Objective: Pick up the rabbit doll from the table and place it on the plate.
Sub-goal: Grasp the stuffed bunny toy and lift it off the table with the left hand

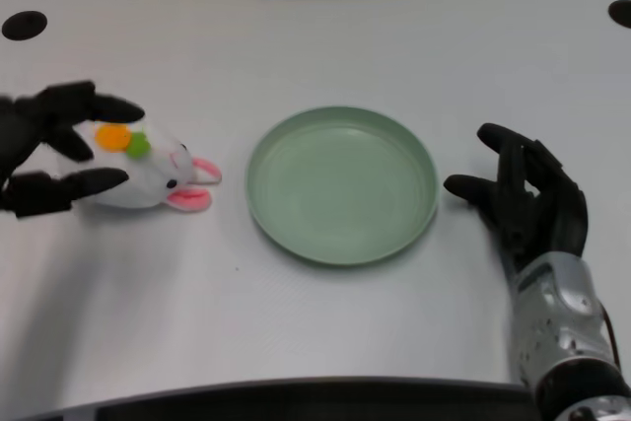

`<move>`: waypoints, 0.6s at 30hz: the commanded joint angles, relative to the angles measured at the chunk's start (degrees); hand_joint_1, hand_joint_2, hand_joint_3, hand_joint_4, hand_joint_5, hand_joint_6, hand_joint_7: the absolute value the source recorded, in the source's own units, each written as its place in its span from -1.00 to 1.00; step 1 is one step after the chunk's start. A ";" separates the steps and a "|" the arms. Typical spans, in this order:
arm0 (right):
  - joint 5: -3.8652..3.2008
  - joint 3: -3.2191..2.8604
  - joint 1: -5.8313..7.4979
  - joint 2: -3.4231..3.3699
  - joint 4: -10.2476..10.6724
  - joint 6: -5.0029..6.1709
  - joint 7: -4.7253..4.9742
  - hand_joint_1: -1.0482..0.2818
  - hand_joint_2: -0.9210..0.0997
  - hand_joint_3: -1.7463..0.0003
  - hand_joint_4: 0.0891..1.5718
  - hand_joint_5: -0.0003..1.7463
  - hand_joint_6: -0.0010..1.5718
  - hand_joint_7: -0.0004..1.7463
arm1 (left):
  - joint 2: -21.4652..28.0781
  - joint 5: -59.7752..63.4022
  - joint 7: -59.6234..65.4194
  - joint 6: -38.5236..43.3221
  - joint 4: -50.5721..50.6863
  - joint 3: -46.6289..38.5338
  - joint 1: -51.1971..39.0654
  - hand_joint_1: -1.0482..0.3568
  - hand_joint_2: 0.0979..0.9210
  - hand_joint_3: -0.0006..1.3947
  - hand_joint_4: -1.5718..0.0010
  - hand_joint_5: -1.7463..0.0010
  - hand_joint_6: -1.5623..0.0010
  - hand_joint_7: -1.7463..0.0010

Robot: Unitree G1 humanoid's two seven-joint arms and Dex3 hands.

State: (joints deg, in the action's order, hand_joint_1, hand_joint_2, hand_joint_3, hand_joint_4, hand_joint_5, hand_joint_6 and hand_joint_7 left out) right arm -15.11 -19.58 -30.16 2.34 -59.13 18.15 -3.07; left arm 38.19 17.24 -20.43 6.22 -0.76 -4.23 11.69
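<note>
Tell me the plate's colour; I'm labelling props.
Pale green, plain, no pattern: the plate shows it clearly in the head view.

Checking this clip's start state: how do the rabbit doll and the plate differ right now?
The rabbit doll is white with pink ears and orange and green spots; the plate is plain pale green. The doll is small and rounded; the plate is wide, round and shallow. The left hand hovers open above the doll; nothing touches the plate, which holds nothing. Both rest on the white table.
</note>
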 commanded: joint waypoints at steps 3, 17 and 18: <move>0.03 0.03 0.11 0.27 -0.50 -0.67 -0.28 -0.02 -1.00 0.51 -0.18 0.33 -0.18 -0.06 | 5.18 9.38 -3.54 -0.27 -3.21 7.16 8.92 -0.62 1.00 -0.95 0.70 0.37 0.46 0.96; -0.28 -0.34 -0.26 1.05 -1.78 0.09 -1.43 -0.04 -1.00 0.52 -0.19 0.31 -0.15 -0.08 | 4.33 31.90 -9.55 3.45 -20.30 27.59 30.17 -0.99 0.99 -0.95 1.00 0.89 0.87 0.99; -0.44 -0.46 -0.23 1.03 -1.75 -0.02 -1.53 -0.04 -1.00 0.53 -0.19 0.31 -0.15 -0.08 | 3.93 32.63 -9.21 3.99 -22.06 28.49 30.99 -1.00 0.99 -0.96 1.00 0.92 0.87 0.99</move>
State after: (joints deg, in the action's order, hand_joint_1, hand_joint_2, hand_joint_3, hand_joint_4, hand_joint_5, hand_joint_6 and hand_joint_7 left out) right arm -15.14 -19.70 -30.63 3.30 -60.21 18.40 -4.27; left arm 42.65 48.72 -29.90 9.36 -20.39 22.59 41.21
